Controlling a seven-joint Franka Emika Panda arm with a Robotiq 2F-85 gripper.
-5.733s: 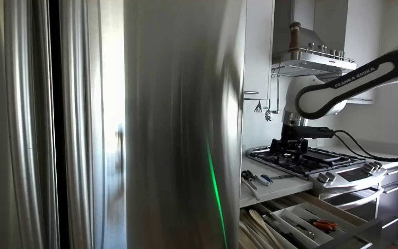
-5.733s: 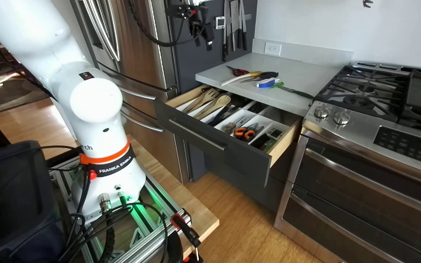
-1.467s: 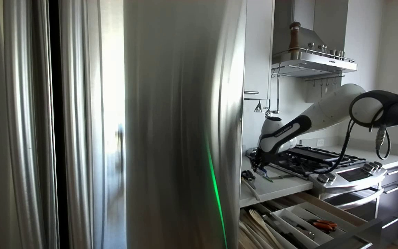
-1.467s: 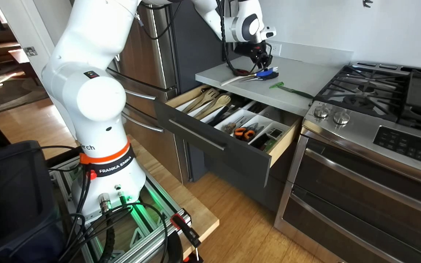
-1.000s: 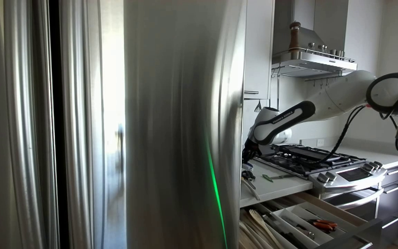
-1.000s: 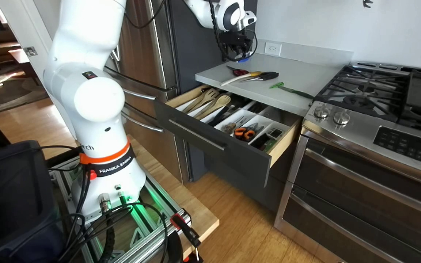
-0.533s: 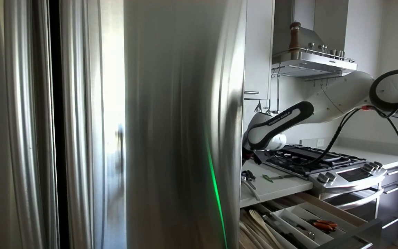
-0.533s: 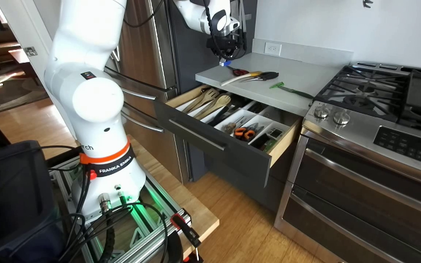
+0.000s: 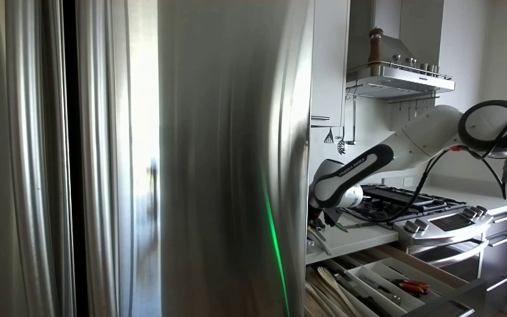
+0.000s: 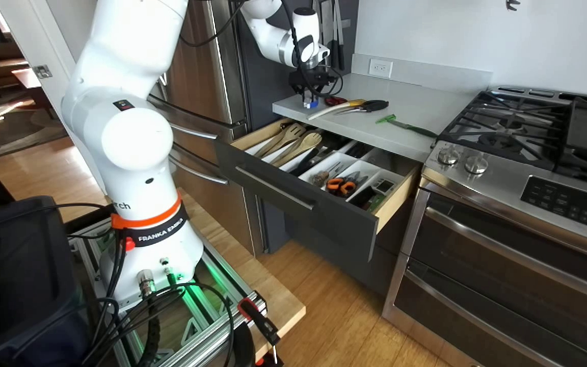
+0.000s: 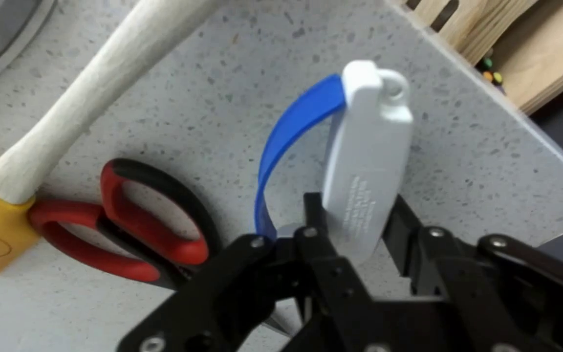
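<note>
Over the speckled counter (image 11: pixel 203 127), the tool (image 11: pixel 356 210) pinches a white handle (image 11: pixel 369 156) with an arched blue strip (image 11: pixel 284 132).

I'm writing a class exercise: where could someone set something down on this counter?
Free: the broad countertop patch bordered by the wall outlet, green tool and stove. Crowded: the refrigerator end, where the end effector holds the white tool beside red scissors and a yellow utensil.

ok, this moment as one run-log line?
gripper: holding white plastic tool with blue curved strap; place: over grey speckled countertop, contact unclear; nearby: red-and-black scissors, yellow utensil with pale handle; dark-grey drawer: open
</note>
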